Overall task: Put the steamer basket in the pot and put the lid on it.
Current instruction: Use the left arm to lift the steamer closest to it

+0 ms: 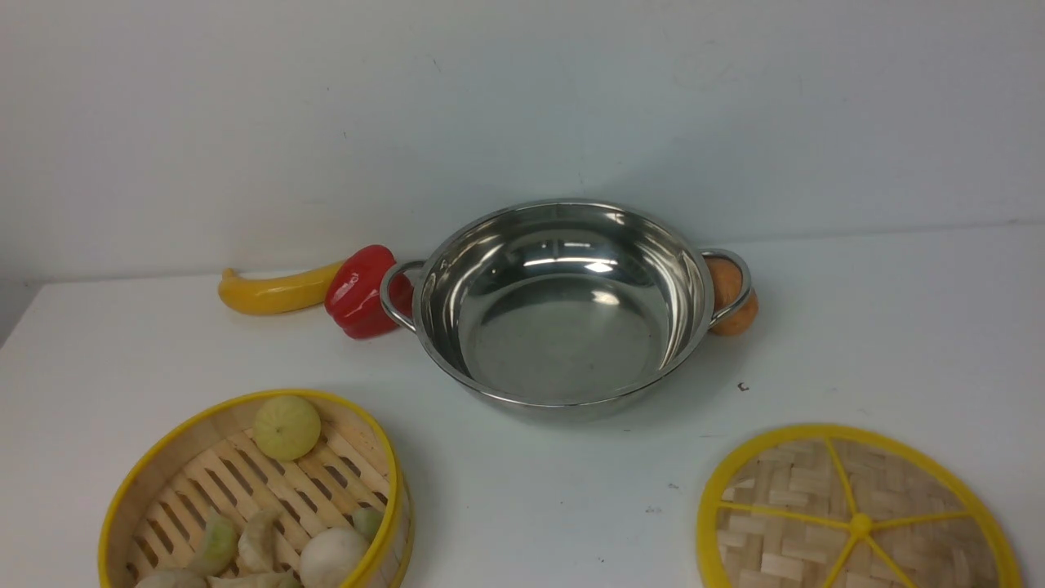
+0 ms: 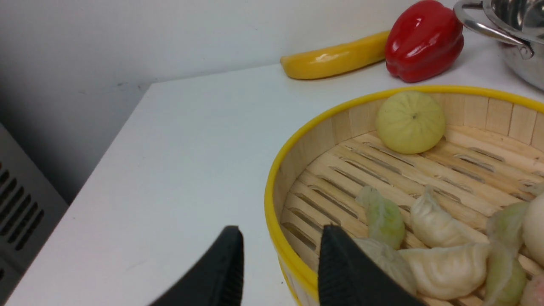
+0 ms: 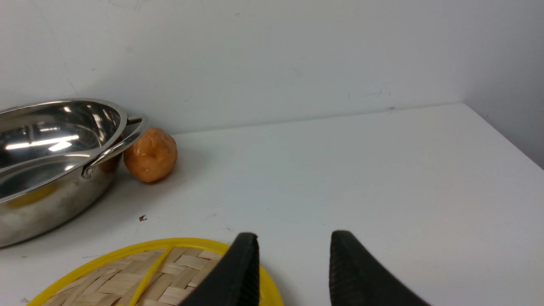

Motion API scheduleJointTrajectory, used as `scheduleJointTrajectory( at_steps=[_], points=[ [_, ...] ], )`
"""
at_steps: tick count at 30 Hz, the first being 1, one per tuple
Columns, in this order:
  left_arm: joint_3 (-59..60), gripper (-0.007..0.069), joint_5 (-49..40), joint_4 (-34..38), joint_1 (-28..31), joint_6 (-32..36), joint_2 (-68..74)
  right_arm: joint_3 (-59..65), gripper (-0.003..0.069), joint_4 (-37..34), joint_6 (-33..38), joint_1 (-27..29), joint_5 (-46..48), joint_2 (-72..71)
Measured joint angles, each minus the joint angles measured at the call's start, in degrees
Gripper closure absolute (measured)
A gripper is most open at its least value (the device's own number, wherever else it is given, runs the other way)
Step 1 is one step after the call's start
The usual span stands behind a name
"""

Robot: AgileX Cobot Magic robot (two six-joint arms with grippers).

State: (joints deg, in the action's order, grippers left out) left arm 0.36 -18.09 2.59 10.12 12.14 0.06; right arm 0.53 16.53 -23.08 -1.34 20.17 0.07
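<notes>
While steamer basket (image 1: pixel 175 449) sits mouth-up, left gripper (image 2: pixel 281 231) parted short of it, right gripper (image 3: pixel 294 236) parted clear of lid (image 1: pixel 784 506)

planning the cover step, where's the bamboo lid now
Front view: the flat woven bamboo lid with a yellow rim lies on the white table at near right, closer than the shiny steel pot.

Pot (image 1: pixel 563 343) was shiny polished steel, basically a mirror inside. Basket (image 1: pixel 175 453) had pale matt bamboo slats with a glossy yellow plastic rim. Lid (image 1: pixel 784 523) was woven bamboo, same plastic. Pepper (image 1: pixel 359 294) looked smooth and glossy. Table (image 1: pixel 531 506) was smooth matt white.
</notes>
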Motion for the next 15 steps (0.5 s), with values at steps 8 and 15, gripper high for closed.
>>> scheduleJointTrajectory(
  at_steps=[8, 15],
  points=[
    [0.0, 0.0384, 0.07, 2.38, 0.0, -1.31, -0.06, 0.0, 0.041, 0.0, 0.0, 0.0, 0.0, 0.0],
    [0.0, 0.0384, 1.58, 19.69, 0.0, -6.32, -0.06, 0.0, 0.041, 0.0, 0.0, 0.0, 0.0, 0.0]
  ],
)
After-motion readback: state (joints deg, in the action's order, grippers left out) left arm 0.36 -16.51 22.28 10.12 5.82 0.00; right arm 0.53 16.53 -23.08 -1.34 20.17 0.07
